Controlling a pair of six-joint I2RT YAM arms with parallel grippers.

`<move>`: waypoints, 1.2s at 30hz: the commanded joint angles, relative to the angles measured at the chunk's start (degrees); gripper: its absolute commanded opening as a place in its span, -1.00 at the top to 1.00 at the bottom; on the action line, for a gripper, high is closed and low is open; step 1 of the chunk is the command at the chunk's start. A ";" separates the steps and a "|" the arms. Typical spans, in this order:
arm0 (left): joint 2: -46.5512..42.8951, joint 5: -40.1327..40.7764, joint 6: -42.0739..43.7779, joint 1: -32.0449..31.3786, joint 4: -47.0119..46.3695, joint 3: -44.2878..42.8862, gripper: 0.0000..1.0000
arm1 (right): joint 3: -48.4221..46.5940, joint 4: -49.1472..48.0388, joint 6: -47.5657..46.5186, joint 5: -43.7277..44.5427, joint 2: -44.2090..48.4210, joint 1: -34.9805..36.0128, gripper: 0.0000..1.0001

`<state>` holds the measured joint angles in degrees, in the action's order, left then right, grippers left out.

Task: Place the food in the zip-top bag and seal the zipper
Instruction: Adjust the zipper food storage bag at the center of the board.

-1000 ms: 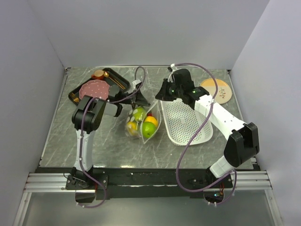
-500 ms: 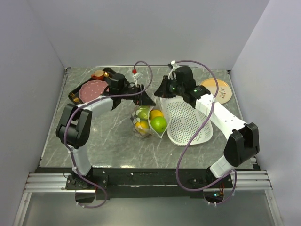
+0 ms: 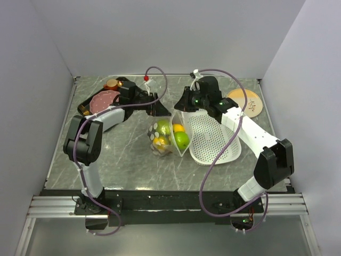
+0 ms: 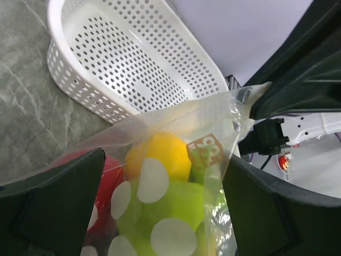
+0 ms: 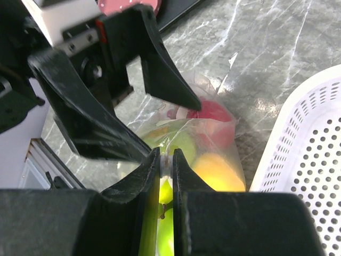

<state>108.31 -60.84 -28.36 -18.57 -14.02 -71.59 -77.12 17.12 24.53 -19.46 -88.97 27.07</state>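
Several toy fruits (image 3: 180,140) are sitting inside the zip-top bag (image 3: 159,145), which is standing on the table (image 3: 117,160) just beside the white basket (image 3: 213,140). A green apple, a yellow citrus and a red apple are showing through the dotted film in the wrist views. No fruit is showing in the basket or loose on the table, so the loading step is judged complete. The right gripper (image 5: 165,160) is clenching the bag's upper edge between closed fingers and holding the bag upright. The left gripper (image 4: 165,157) is straddling the bag near that edge, with its fingers spread well apart and the film passing between them unpressed. The zipper (image 4: 209,109) is running along that edge; whether any part of it is closed cannot be told. Sealing is therefore judged to be the work left: the left fingers would need to close on the strip and run along it while the right gripper is anchoring its end.
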 commanded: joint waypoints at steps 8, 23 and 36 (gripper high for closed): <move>1.73 -8.33 -6.63 1.26 -11.40 -3.55 -0.88 | 0.22 -1.92 -0.80 -1.72 3.45 -0.26 0.84; 3.66 -5.26 -5.83 -1.30 -10.59 -6.10 -0.17 | 0.92 -2.27 -0.63 -2.51 3.89 -0.26 0.84; 2.25 -3.06 -10.04 -1.38 -13.49 -5.93 0.99 | 2.15 -1.30 -0.63 0.91 3.71 -0.26 0.26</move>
<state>112.14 -66.35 -36.29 -20.29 -22.87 -77.01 -75.31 16.58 24.32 -19.73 -88.09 27.00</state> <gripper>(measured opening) 0.017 0.231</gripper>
